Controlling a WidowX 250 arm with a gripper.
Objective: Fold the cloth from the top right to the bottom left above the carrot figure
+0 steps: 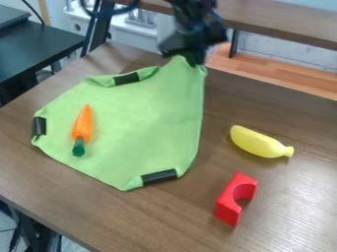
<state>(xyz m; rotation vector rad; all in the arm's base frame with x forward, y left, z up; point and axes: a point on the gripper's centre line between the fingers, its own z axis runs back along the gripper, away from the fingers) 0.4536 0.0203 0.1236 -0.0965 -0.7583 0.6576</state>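
Observation:
The black gripper (191, 56) hangs at the top middle of the view, shut on the cloth's top right corner, which is raised off the table. The green cloth (138, 118) lies spread over the left part of the table, its right side drawn up toward the gripper. Black patches mark its other corners. On the cloth's left part lies the orange carrot figure (83, 123), its green end pointing toward the front.
A yellow banana (260, 142) lies on the brown table (303, 197) right of the cloth. In front of it stands a red arch-shaped block (233, 199). A dark desk (39, 47) is at the upper left, beyond the table's edge.

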